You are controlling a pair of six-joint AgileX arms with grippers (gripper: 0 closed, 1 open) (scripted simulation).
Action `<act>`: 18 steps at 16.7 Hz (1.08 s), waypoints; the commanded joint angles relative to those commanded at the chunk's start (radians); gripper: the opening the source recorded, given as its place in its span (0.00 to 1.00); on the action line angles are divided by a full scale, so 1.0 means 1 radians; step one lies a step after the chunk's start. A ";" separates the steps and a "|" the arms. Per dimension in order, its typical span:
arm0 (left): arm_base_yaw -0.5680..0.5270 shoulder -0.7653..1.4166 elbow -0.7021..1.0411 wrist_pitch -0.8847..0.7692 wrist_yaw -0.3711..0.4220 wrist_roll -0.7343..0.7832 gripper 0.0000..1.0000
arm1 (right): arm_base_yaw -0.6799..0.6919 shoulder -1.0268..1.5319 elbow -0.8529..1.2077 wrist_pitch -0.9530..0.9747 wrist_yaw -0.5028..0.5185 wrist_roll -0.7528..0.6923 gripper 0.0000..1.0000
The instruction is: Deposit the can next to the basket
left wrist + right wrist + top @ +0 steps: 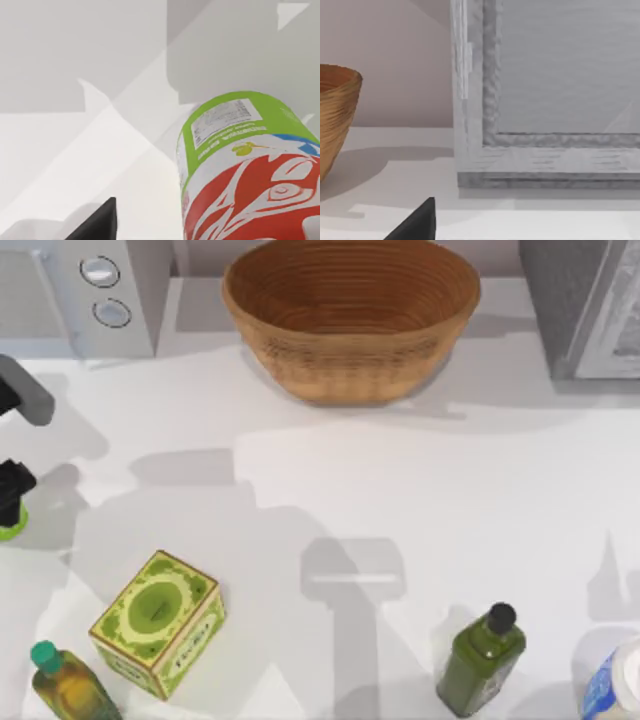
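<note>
The can [245, 170] looms just in front of the left tool [12, 495] at the bench's [400, 490] left edge; whether that tool grips it I cannot tell. The basket [350, 315] sits well apart at the far middle.

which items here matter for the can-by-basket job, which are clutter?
Job items:
- can, close to the left tool at the table's left edge
- basket, at the back centre

Clutter:
- green-and-yellow box
- dark green bottle
- teal-capped bottle
- blue-and-white container
- microwave
- grey cabinet
</note>
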 joint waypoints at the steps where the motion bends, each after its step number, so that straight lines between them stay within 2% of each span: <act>1: 0.000 0.000 0.000 0.000 0.000 0.000 0.85 | 0.000 0.000 0.000 0.000 0.000 0.000 1.00; 12: 0.000 0.000 0.000 0.000 0.000 0.000 0.02 | 0.000 0.000 0.000 0.000 0.000 0.000 1.00; 18: 0.000 0.000 0.000 0.000 0.000 0.000 0.00 | 0.000 0.000 0.000 0.000 0.000 0.000 1.00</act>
